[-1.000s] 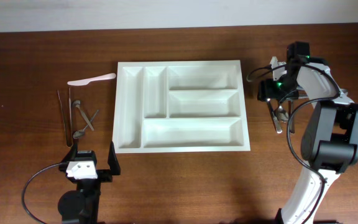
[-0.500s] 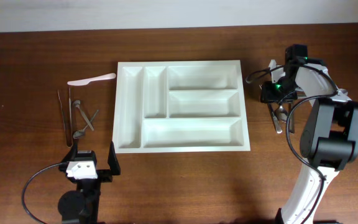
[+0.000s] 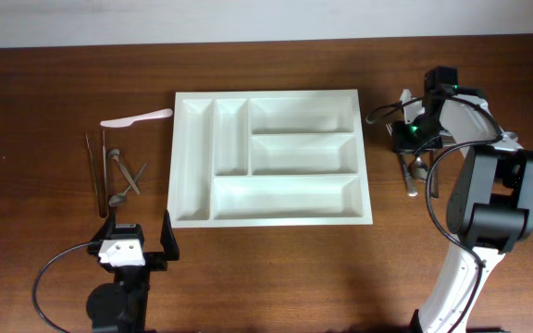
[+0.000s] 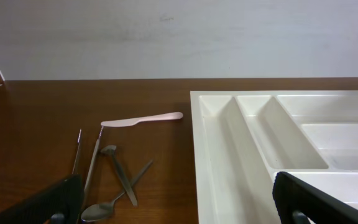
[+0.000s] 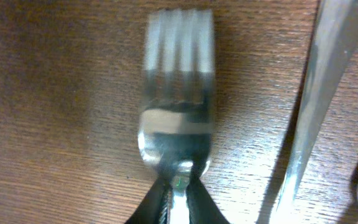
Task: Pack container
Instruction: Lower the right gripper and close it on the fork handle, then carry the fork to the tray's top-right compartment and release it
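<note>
White rectangular plastic five-compartment cutlery tray (image 3: pixel 285 196) is set at centre of overhead frame on brown wooden bench (image 3: pixel 54 74) | right fingers (image 5: pixel 164 199) are pinched shut on neck of silver metal fork (image 5: pixel 178 106), right of tray | left fingers (image 4: pixel 319 199) are spread wide, nothing held, lower left.

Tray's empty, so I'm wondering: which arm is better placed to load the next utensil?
Right, likely. The right gripper pinches a fork beside the container; the left gripper hangs open and empty, short of the loose cutlery.
</note>
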{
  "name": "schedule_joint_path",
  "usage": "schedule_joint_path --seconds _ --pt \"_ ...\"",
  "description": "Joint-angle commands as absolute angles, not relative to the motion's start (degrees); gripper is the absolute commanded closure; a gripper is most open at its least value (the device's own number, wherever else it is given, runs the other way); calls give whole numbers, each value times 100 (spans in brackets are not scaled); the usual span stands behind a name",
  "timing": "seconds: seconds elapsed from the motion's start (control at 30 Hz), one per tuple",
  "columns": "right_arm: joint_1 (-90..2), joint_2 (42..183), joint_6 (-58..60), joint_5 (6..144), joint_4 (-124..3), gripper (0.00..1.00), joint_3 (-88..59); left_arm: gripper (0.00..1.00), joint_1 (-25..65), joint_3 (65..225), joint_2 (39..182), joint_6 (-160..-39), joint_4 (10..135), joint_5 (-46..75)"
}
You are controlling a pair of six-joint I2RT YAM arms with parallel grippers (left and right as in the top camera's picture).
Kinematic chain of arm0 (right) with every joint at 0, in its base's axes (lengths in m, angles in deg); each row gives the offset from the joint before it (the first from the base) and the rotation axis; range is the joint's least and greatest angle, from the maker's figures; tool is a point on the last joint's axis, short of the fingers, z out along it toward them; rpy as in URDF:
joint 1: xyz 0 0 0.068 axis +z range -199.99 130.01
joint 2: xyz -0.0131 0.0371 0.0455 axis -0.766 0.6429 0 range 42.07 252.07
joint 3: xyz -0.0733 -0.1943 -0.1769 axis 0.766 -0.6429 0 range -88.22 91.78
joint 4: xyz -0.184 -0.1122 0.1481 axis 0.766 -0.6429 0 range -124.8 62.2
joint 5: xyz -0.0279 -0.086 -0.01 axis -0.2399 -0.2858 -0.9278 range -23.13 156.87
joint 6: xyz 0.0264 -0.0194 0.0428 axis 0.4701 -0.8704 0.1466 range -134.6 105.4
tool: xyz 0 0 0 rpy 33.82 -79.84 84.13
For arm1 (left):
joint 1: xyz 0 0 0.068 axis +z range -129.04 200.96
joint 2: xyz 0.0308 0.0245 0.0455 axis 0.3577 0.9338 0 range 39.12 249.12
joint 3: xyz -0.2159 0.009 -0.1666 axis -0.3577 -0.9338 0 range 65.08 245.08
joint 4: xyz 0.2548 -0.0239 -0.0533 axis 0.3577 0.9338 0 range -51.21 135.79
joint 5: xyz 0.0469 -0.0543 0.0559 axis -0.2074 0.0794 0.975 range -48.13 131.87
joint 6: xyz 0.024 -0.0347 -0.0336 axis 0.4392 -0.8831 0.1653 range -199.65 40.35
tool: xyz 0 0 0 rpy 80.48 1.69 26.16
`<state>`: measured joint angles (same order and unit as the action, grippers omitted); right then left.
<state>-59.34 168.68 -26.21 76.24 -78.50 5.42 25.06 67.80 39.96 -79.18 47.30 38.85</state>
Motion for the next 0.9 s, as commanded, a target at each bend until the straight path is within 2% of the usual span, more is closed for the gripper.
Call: schedule_joint_path --seconds 0.0,0.4,0.87 --pt "-5923 17073 -2582 7720 -7876 95 499 1 2486 6745 3946 -7830 4719 3821" --pt "-5923 17069 -2584 7720 -8071 96 794 1 2486 6745 3946 -7830 4719 3819" --pt "-5770 17069 -2879 7991 -9454 96 3183 1 2486 6745 3946 -7830 4719 3821"
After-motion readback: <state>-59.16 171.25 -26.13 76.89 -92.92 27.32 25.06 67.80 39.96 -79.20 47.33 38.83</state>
